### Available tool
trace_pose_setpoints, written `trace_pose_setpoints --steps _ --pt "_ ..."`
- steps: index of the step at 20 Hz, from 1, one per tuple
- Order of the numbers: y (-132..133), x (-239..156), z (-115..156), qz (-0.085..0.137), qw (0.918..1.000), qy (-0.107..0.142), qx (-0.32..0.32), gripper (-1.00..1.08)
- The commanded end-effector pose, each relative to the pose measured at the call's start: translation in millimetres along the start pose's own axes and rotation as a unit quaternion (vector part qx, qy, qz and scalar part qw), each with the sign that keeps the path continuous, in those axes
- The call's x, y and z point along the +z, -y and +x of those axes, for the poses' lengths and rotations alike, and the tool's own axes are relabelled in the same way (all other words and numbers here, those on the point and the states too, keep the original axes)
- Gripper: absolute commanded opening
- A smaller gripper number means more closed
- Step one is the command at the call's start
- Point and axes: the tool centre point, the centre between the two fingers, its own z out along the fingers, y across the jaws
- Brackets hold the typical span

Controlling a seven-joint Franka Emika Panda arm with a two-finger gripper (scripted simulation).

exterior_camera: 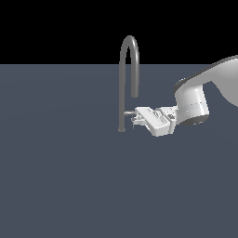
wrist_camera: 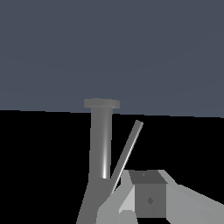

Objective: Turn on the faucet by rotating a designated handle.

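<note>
Grey handle [exterior_camera: 128,113] juts sideways low on the faucet [exterior_camera: 128,69] stem, my pincer [exterior_camera: 135,119] at its tip, finger spacing indiscernible; contact stage reached, next move requires pushing it around the stem.

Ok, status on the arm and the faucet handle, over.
Gripper at the handle, coming in from the exterior view's right; contact and jaw state unclear. Faucet upright on its base. Nothing else seen near the handle.

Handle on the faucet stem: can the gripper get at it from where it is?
Probably yes. The gripper is already at the handle, with nothing between them; whether they touch is unclear.
</note>
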Motion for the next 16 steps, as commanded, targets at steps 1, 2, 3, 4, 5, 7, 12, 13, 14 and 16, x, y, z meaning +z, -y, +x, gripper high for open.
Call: trace_pose_setpoints --steps 1,2,3,4,5,7,12,13,14,16 --pt "1 1 16 0.005 0.9999 0.000 0.009 -1.00" --pt "2 1 18 0.006 0.9999 0.001 0.009 -1.00" --pt "3 1 20 0.007 0.9999 0.001 0.010 -1.00" --pt "3 1 22 0.008 0.9999 0.002 0.010 -1.00" --pt "4 1 24 0.008 0.9999 0.003 0.011 -1.00" --pt "6 1 27 0.010 0.9999 0.004 0.012 -1.00" --pt "10 1 35 0.013 0.9998 0.007 0.014 -1.00" --pt "11 1 36 0.014 0.9998 0.007 0.015 -1.00" --pt "11 1 38 0.014 0.9998 0.008 0.015 -1.00" --pt "12 1 39 0.015 0.9997 0.008 0.015 -1.00"
